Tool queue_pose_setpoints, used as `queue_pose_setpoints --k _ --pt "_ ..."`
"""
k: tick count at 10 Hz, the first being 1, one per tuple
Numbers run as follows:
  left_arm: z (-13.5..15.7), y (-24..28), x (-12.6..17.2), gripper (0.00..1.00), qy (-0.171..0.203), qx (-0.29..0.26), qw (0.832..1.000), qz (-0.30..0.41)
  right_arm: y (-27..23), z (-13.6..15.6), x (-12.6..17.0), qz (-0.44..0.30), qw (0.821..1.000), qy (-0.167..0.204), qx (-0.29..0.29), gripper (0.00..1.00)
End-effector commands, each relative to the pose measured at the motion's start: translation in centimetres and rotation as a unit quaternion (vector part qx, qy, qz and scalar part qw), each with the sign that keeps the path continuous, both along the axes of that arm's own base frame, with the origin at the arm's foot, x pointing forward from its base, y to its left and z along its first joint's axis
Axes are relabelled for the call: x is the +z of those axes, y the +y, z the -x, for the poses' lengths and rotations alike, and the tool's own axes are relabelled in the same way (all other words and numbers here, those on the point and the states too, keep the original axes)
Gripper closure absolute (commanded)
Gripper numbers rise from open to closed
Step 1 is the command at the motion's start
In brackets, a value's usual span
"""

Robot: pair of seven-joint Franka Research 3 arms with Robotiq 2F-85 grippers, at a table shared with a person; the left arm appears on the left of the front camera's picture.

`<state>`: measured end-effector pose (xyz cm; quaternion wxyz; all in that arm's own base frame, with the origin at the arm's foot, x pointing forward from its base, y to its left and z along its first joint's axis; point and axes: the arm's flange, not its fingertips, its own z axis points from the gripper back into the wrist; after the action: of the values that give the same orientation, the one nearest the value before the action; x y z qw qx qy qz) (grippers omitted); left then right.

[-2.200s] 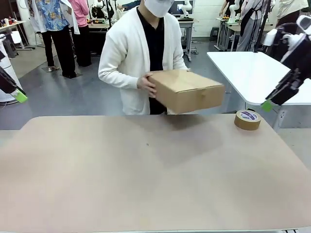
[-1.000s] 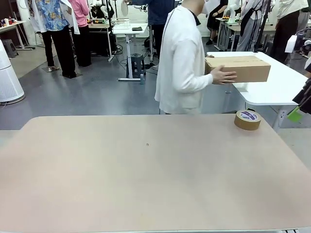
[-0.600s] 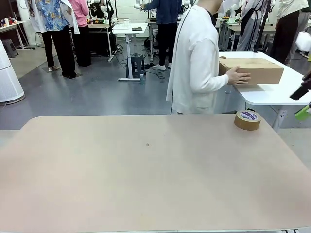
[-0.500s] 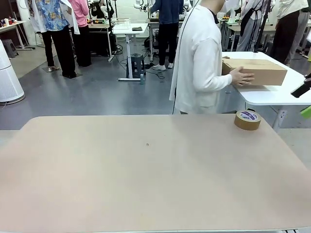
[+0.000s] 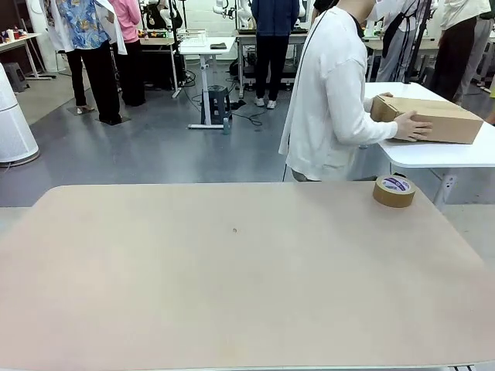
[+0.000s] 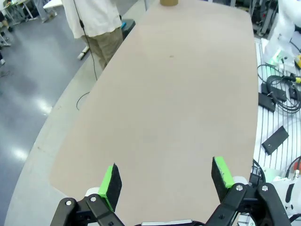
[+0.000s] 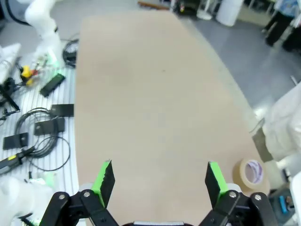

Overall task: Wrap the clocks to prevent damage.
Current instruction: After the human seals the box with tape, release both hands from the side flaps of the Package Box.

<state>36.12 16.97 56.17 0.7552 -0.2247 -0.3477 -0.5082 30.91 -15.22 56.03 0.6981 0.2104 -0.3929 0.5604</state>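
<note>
Now, from the front, the big tan surface [image 5: 232, 270] is bare but for a brown tape roll [image 5: 394, 191] lying flat near its far right corner. A person in a white top [image 5: 332, 93] stands at the far side, turned away toward a white side table [image 5: 456, 151]. Both of the person's hands rest on a brown cardboard carton [image 5: 429, 120] that sits on that white table. One hand [image 5: 412, 127] presses the near side of the carton. I cannot tell where the clocks are; no bubble-wrap bundle shows on the tan surface.

Next, from the left wrist, the left pincer [image 6: 167, 176] hangs above one end of the tan surface [image 6: 178, 103]. Its two green pads [image 6: 111, 181] stand wide apart with nothing between them. The tape roll [image 6: 169, 2] sits at the far end, at the top edge. The person's white top [image 6: 91, 16] shows beside the surface.

Last, from the right wrist, the right pincer [image 7: 159, 181] also hangs over the tan surface [image 7: 150, 84], pads wide apart and empty. The tape roll [image 7: 249, 173] lies just beside its right pad, near the edge.
</note>
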Motion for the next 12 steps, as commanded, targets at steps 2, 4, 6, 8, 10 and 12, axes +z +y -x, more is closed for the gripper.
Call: queue_pose_setpoints --k 2,4,6,8,10,12 --pt "0.4 1.6 0.9 0.00 0.021 -0.010 1.000 0.018 0.1 1.4 0.0 0.019 0.999 -0.036 -0.009 0.00" --pt "1.0 2.1 1.2 0.00 0.048 -0.028 0.998 0.025 -0.1 1.7 0.0 0.028 0.999 -0.035 0.002 0.00" --pt "1.3 1.5 1.4 0.00 0.056 -0.037 0.997 0.026 -0.1 1.8 0.0 0.032 0.999 -0.030 0.002 0.00" --pt "1.5 1.9 1.5 0.00 0.062 -0.035 0.997 0.022 0.0 1.9 0.2 0.037 0.999 -0.028 0.006 0.00" --pt "1.6 1.7 1.4 0.00 0.073 -0.023 0.997 0.004 -0.2 1.8 0.5 0.038 0.999 -0.024 -0.002 0.00" --pt "1.6 1.6 1.3 0.00 0.068 -0.028 0.997 0.021 -0.2 1.8 0.5 0.038 0.999 -0.024 -0.002 0.00"
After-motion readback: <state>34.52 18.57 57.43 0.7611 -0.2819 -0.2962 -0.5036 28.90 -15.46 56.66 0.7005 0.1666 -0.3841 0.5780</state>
